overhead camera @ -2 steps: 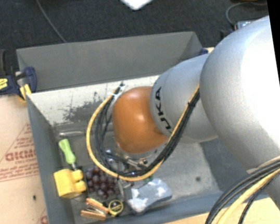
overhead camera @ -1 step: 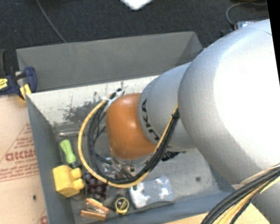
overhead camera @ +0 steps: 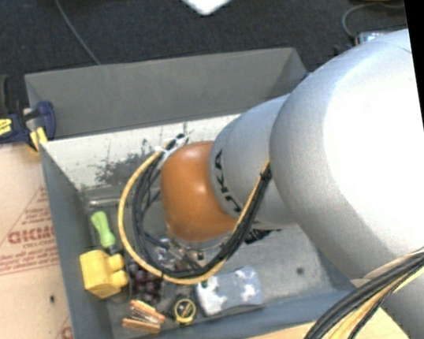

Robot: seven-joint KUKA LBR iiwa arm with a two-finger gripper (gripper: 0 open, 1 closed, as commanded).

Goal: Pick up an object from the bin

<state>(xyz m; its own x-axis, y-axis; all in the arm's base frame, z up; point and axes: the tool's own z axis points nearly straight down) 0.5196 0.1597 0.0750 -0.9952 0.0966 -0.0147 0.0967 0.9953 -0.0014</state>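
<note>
Several small things lie along the bin's (overhead camera: 72, 251) 6 to 9 o'clock side: a yellow block (overhead camera: 102, 272) at 8, a green stick (overhead camera: 103, 228) just above it at 9, a dark red piece (overhead camera: 142, 279) beside the block, a copper piece (overhead camera: 142, 320) and a yellow-black disc (overhead camera: 185, 311) at 7, and a pale packet (overhead camera: 229, 289) at 6. The arm's orange cover (overhead camera: 192, 192) hangs over the bin's middle, ringed by cables (overhead camera: 132, 209). It hides the fingers, so I cannot tell whether they are wide or narrow, or whether anything is between them. Nearest the cover are the dark red piece, at its 8 o'clock, and the packet, at its 5. No pick looks made yet. To do it well, centre over one thing, straddle its narrow side, stay off the bin's wall, and keep the cable loop from dragging neighbours. The packet looks flat and slippery; the block looks the surer hold.
</note>
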